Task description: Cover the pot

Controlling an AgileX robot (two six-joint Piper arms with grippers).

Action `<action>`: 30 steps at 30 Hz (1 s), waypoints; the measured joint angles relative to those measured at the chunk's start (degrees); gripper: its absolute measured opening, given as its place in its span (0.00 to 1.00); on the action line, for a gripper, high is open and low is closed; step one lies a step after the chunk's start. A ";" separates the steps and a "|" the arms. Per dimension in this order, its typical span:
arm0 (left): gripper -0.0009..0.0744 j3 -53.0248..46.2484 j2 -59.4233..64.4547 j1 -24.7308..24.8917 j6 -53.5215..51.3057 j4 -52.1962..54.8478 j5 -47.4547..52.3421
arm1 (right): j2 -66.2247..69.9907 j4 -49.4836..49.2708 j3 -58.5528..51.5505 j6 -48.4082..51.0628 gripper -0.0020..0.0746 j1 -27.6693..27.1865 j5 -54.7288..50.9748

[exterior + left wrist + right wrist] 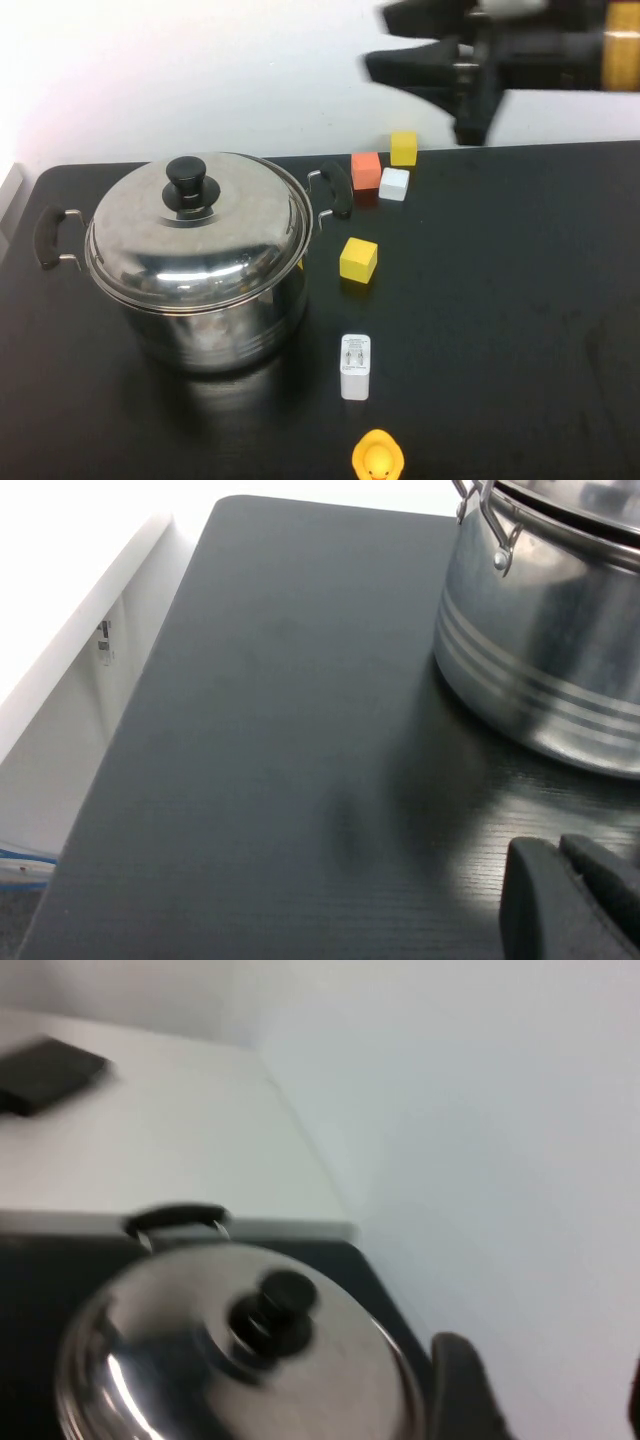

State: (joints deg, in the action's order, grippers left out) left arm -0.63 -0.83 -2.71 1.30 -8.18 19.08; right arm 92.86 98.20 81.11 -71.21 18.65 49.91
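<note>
A rubber duck (378, 457) sits nearest on the black surface (520, 300); behind it to the left stands the pot (200, 265), lid (195, 235) already seated. The right end effector (425, 60) hangs high beyond it, fingers apart, empty. The left end effector (570, 900) hovers beside the pot wall; I cannot tell its state.

Coloured blocks (359, 259); charger (355, 366); rubber duck (378, 457).

pot (215, 330): shiny mirror steel | lid (200, 245): polished steel, glossy black knob | table (500, 320): matt black, faint grain
</note>
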 joint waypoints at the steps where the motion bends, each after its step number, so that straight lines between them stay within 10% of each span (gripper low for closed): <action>1: 0.01 0.00 0.00 0.00 0.00 0.00 0.00 | -3.00 0.60 -2.37 -0.16 0.46 0.00 -2.87; 9: 0.01 0.00 0.00 0.00 0.00 0.00 0.00 | -22.77 2.28 -18.21 -1.01 0.30 0.00 -12.51; 30: 0.01 0.00 0.00 0.00 0.00 0.00 0.00 | -67.61 3.24 -51.58 -5.48 0.27 -2.15 -33.31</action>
State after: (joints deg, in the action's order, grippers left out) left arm -0.63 -0.83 -2.71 1.30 -8.18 19.08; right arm 25.25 101.44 29.53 -76.69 16.50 16.60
